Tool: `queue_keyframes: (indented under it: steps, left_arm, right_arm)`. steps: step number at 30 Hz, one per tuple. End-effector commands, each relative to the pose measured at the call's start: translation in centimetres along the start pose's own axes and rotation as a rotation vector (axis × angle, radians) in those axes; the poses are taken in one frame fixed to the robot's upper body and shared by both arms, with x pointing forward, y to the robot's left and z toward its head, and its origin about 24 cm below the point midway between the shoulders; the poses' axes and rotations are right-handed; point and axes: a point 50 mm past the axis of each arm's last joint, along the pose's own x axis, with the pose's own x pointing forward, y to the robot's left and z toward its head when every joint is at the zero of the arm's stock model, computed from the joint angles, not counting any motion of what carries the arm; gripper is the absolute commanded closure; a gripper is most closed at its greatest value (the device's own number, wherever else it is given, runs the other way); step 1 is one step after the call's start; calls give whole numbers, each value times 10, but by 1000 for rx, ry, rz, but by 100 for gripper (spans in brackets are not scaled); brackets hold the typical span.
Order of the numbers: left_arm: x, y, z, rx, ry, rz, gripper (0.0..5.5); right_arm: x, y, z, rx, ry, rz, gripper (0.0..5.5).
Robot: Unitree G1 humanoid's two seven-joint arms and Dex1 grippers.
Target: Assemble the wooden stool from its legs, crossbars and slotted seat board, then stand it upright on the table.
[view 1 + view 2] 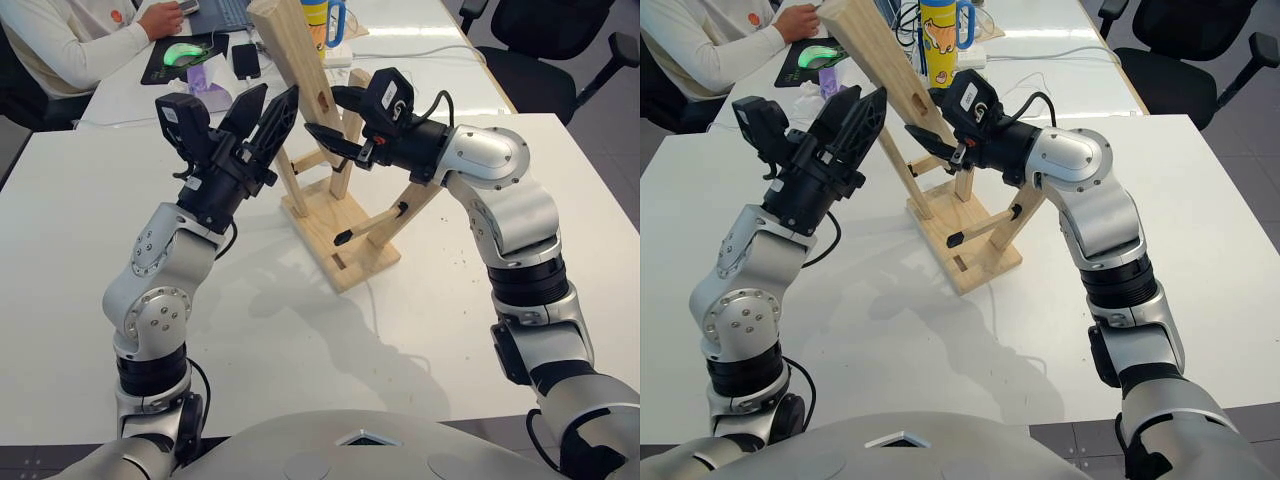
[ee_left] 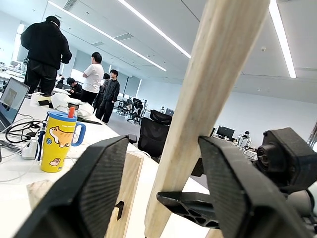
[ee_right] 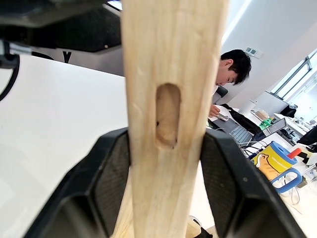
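The slotted seat board (image 1: 352,255) lies flat on the white table (image 1: 100,250), with short legs (image 1: 417,203) and a crossbar (image 1: 312,160) standing up from it. A long wooden leg (image 1: 297,60) with an oval slot leans up and back over the board. My right gripper (image 1: 333,115) is shut on this leg from the right; in the right wrist view both pads (image 3: 115,171) press its sides. My left gripper (image 1: 272,102) stands open just left of the same leg, its fingers (image 2: 86,193) apart from the wood.
A yellow mug (image 1: 940,40) stands behind the stool, beside cables (image 1: 1040,52). At the back left a person works at a laptop, near a mouse pad (image 1: 180,55), a phone (image 1: 245,60) and a purple object (image 1: 208,88). An office chair (image 1: 560,50) stands at the back right.
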Motion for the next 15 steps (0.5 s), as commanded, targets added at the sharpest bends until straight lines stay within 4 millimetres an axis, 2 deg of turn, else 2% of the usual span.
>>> queue_keyframes:
  steps: [1, 3, 9, 15]
  left_arm:
    - [7, -12, 8, 5, -32, -86, 214]
    - [7, -12, 6, 12, -23, -88, 186]
    - [6, -8, 5, 30, -13, -80, 185]
    - [10, -7, 9, 38, -49, -70, 185]
  right_arm:
    - [9, 15, -4, 3, -2, 82, 345]
    - [9, 15, -4, 5, -4, 82, 345]
    - [10, 10, -5, 30, -10, 51, 346]
    - [10, 17, -3, -27, -22, 95, 346]
